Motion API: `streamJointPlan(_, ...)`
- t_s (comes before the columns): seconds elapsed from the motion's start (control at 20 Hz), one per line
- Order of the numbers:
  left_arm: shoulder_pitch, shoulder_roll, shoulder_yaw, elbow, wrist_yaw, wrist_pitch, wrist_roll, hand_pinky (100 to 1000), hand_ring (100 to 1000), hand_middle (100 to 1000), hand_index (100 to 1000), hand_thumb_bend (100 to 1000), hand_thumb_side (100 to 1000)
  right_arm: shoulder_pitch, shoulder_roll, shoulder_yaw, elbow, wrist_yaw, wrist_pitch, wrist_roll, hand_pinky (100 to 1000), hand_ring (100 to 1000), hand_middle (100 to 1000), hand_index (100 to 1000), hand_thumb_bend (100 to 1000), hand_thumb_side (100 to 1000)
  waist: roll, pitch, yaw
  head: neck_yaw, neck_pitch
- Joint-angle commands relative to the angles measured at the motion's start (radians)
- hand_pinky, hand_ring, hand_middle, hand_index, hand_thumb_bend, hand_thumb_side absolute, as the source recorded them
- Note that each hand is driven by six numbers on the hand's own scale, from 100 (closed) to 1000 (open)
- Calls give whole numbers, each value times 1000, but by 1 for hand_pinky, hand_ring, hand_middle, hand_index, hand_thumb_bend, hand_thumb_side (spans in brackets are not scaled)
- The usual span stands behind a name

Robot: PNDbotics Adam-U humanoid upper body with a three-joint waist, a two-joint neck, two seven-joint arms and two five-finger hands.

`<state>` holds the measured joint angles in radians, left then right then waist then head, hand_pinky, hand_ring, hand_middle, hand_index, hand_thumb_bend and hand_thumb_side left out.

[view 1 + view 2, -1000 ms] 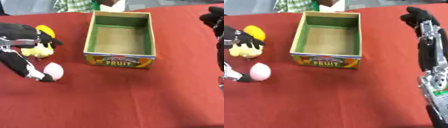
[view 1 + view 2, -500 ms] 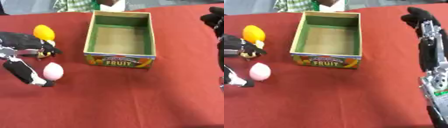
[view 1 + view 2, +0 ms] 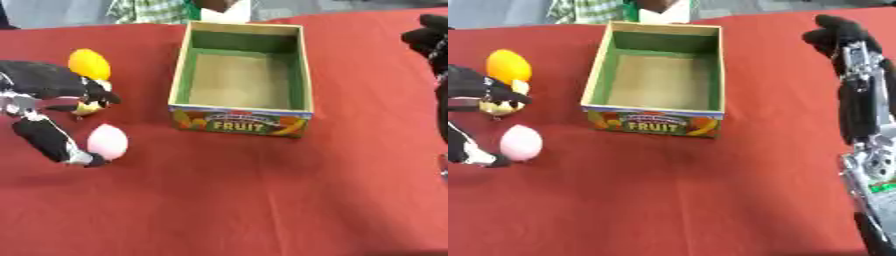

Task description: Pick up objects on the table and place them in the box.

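Note:
An open cardboard box [image 3: 184, 70] with a FRUIT label on its front and green inner walls stands in the middle of the red table, and nothing lies inside it. Left of it are an orange-yellow round fruit [image 3: 89, 63], a small yellow thing [image 3: 87, 107] and a pink egg-shaped thing [image 3: 108, 141]. My left hand [image 3: 44, 82] comes in from the left, open. Its fingers lie over the small yellow thing and hide most of it, while its thumb [image 3: 52, 142] stretches beside the pink thing. My right hand [image 3: 843, 36] is raised at the far right, fingers relaxed, holding nothing.
The red tablecloth [image 3: 245, 200] covers the whole table. My right forearm [image 3: 866, 150] runs down the right edge. A person in a checked shirt [image 3: 149, 9] stands at the far edge behind the box.
My left hand's fingers have come down over the small yellow thing, so less of it shows. The pink thing, the orange-yellow fruit, the box and my right hand have stayed put.

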<state>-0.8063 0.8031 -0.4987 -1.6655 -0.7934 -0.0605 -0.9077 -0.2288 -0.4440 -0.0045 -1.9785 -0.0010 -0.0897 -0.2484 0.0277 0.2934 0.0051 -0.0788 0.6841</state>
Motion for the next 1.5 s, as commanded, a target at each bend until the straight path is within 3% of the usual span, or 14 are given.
streamJointPlan(0.05, -17, -13, -3, 44, -37, -18, 1, 630, 789, 793, 1000, 523, 679, -11, -11, -1, -22, 5, -2, 4, 882, 784, 644, 821, 100, 1000, -4, -14, -3, 5, -12)
streamJointPlan(0.5, -24, -61, -20, 164, -80, -55, 1, 613, 776, 767, 989, 546, 689, -10, -6, -1, -22, 5, -1, 3, 883, 784, 643, 821, 100, 1000, -6, -11, -7, 9, -13)
streamJointPlan(0.65, -26, -79, -19, 193, -111, -65, 1, 575, 752, 730, 950, 487, 653, -9, -4, -2, -22, 5, -1, 3, 884, 784, 643, 821, 100, 1000, -7, -11, -8, 9, -14)
streamJointPlan(0.8, -29, -86, -14, 202, -147, -72, 1, 529, 720, 699, 917, 391, 560, -9, -3, -2, -22, 4, -1, 4, 884, 784, 643, 821, 100, 1000, -8, -11, -9, 9, -13)
streamJointPlan(0.95, -29, -92, -12, 202, -185, -83, 1, 463, 675, 657, 883, 208, 357, -9, -2, -2, -22, 4, -1, 4, 884, 784, 642, 822, 100, 1000, -8, -10, -8, 8, -14)
streamJointPlan(1.1, -32, -95, 0, 181, -212, -84, 1, 344, 579, 585, 812, 100, 189, -8, 0, -2, -22, 4, -1, 5, 885, 784, 642, 822, 100, 1000, -8, -10, -8, 7, -13)
streamJointPlan(1.15, -35, -96, 7, 165, -224, -79, 1, 278, 531, 543, 739, 100, 100, -8, 0, -3, -22, 4, -1, 5, 885, 784, 642, 822, 100, 1000, -8, -10, -7, 6, -13)
streamJointPlan(1.3, -40, -98, 34, 104, -254, -47, 30, 162, 440, 460, 606, 100, 144, -7, 2, -4, -22, 3, 0, 3, 885, 784, 642, 822, 100, 1000, -10, -10, -6, 4, -13)
streamJointPlan(1.5, -33, -95, 58, 28, -232, 10, 86, 100, 361, 388, 531, 100, 204, -5, 3, -5, -22, 4, 0, 1, 885, 784, 642, 822, 100, 1000, -10, -10, -5, 2, -12)
